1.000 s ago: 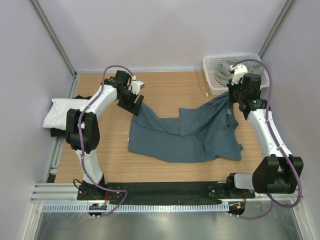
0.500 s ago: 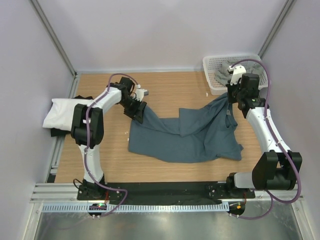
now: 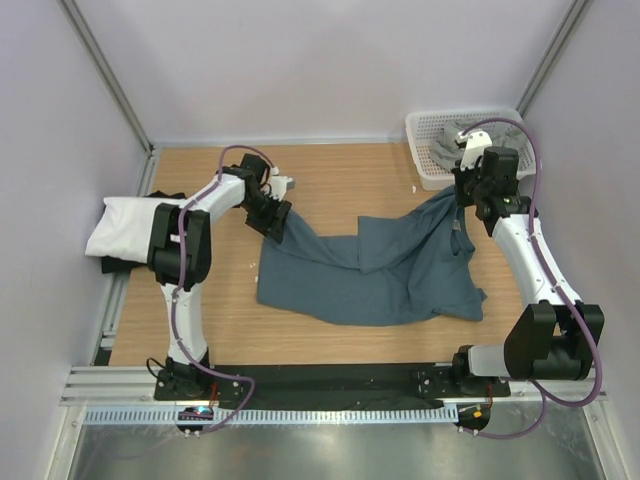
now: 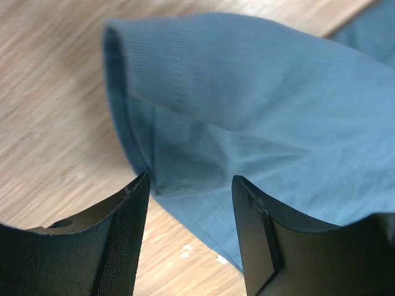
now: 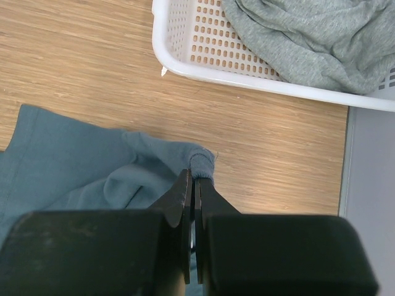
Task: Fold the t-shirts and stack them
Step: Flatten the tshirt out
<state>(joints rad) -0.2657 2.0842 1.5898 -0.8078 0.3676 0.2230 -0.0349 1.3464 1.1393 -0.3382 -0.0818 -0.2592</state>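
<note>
With the left gripper point(image 4: 191, 183) open, the right gripper point(image 5: 193, 177), thinly pinching the slate-blue t-shirt point(image 3: 370, 282) near the basket point(image 5: 247, 79), may lose it.

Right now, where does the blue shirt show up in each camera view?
Top: the blue shirt lies spread across the middle.
Left wrist: it fills the upper right, beyond the fingers.
Right wrist: lower left, a corner pinched in the right pincer.
Shared landmark: the wooden table under it in all three.
</note>
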